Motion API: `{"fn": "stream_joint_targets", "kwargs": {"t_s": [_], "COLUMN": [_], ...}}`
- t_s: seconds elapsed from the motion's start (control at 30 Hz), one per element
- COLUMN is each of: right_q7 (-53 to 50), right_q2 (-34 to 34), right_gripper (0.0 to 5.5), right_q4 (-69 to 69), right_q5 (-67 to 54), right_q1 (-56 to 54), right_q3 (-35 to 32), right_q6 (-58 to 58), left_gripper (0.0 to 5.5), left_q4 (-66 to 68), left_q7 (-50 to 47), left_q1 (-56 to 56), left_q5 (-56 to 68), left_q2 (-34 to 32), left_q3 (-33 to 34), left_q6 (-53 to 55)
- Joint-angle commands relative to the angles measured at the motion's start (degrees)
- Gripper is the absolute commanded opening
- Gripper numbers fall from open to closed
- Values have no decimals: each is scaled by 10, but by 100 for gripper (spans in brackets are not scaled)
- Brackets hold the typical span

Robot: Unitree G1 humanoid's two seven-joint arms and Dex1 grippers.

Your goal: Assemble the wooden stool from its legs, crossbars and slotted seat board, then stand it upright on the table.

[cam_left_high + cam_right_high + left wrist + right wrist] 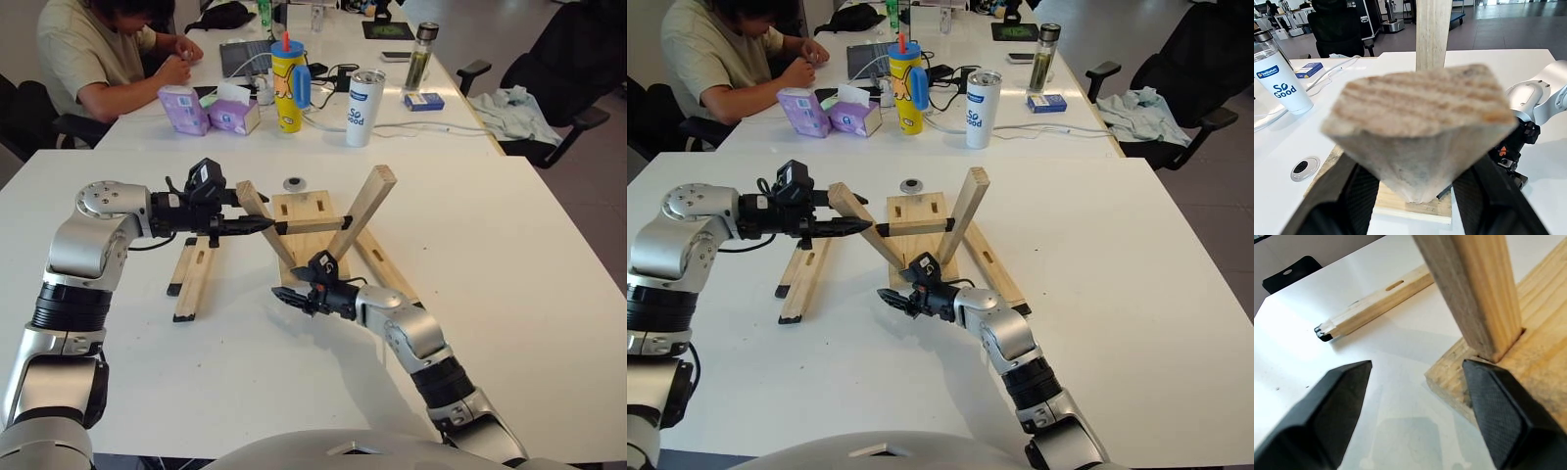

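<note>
The slotted seat board (306, 208) lies flat on the white table. Two legs stand tilted in its slots, and a crossbar (312, 226) spans between them. My left gripper (263, 224) is shut on the left leg (257, 208), whose end looms in the left wrist view (1420, 122). The right leg (364, 208) leans the other way. My right gripper (292, 296) hovers open at the board's near corner; the right wrist view has the left leg's foot (1488, 328) seated in its slot. Two loose slotted pieces (194, 274) lie to the left.
Another wooden piece (384, 268) lies along the board's right side. A round grommet (294, 183) sits behind the board. A second table behind carries a white tumbler (364, 106), a yellow bottle (287, 83) and tissue packs (208, 110), with a person seated there.
</note>
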State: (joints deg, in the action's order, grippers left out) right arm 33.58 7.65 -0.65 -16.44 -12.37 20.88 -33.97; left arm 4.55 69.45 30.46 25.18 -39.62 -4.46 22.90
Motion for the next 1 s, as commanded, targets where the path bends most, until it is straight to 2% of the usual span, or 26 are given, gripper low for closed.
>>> {"fn": "stream_joint_targets", "kwargs": {"t_s": [0.03,0.17,0.3,0.4,0.53,0.63,0.7,0.8,0.9,1.0], "right_q7": [6,3,-53,-106,-194,-239,-237,-180,-164,-173], "right_q2": [-6,-41,-53,-59,-60,-60,-36,5,17,-8], "right_gripper": [325,268,209,158,89,40,2,2,2,2], "right_q4": [-17,159,278,311,269,181,63,-16,1,39], "right_q5": [-16,-125,-133,-71,81,164,215,235,231,190], "right_q1": [58,88,81,30,-43,-56,-42,-14,-17,-24], "right_q3": [-16,-93,-113,-100,-60,-25,22,74,62,9], "right_q6": [10,36,43,73,140,156,105,23,43,148], "left_gripper": [208,208,208,208,208,208,208,208,208,208], "left_q4": [33,12,3,1,9,13,18,22,21,21], "left_q7": [-22,-23,-24,-25,-24,-23,-24,-26,-34,-44], "left_q1": [-58,-44,-35,-33,-21,-15,-13,-9,-20,-31], "left_q5": [-22,2,3,3,-1,-6,-9,-10,-12,-12], "left_q2": [27,21,16,14,19,21,23,25,25,26], "left_q3": [-26,-10,-9,-6,-12,-18,-21,-22,-15,-9], "left_q6": [10,23,28,30,28,25,20,16,10,4]}}
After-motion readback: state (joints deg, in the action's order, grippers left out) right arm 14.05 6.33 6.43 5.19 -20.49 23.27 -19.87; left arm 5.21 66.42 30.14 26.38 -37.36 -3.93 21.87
